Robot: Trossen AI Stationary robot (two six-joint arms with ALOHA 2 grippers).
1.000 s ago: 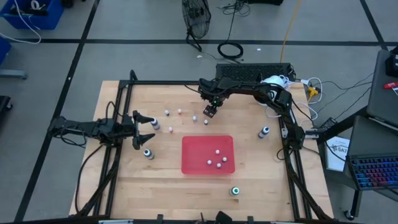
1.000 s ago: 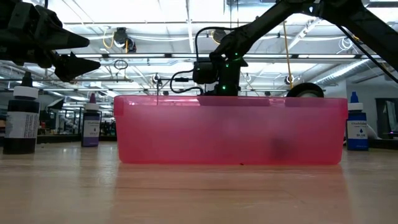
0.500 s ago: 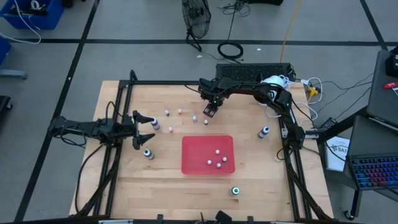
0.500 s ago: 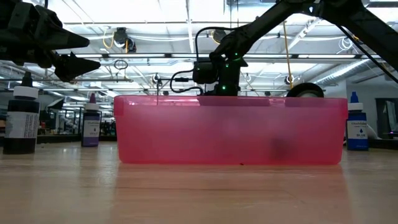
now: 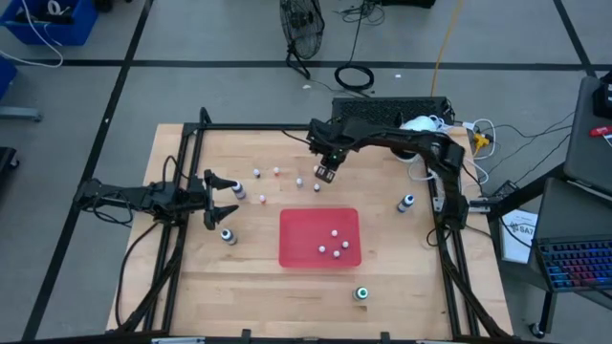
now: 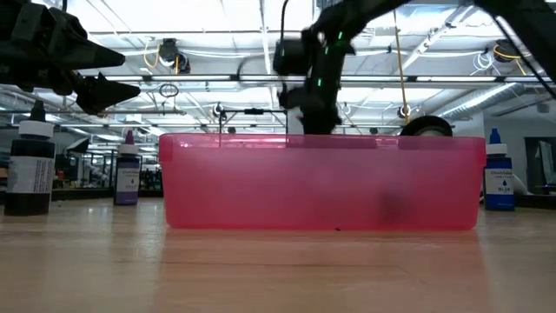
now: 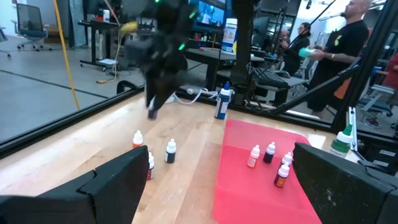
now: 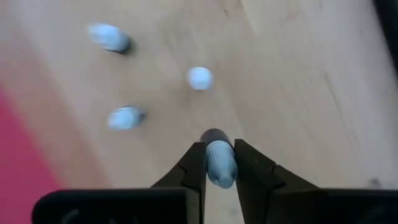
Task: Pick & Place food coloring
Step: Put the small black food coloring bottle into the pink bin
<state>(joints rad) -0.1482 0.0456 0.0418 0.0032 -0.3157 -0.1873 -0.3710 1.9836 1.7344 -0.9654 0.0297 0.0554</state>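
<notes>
My right gripper [image 8: 219,167] is shut on a tiny whitish food coloring bottle [image 8: 219,158], held well above the wood. In the high view it hangs behind the red tray [image 5: 296,237], at the table's back middle [image 5: 327,173]. Other small bottles [image 5: 298,181] [image 5: 277,172] [image 5: 257,173] stand on the wood to its left. Several bottles [image 5: 334,232] lie in the tray. Bigger grey ones stand at the left [image 5: 228,235] and right [image 5: 407,203], and a green-capped one [image 5: 361,293] at the front. My left gripper [image 5: 222,199] waits open at the left.
The pink tray wall [image 6: 321,183] fills the low view, with a black bottle [image 6: 30,174], a purple one [image 6: 128,174] and a blue one [image 6: 498,183] beside it. A black frame rims the table. People stand in the room beyond [image 7: 348,37].
My right gripper has closed on the small bottle and risen with it, shifting slightly toward the tray. The left arm has not moved.
</notes>
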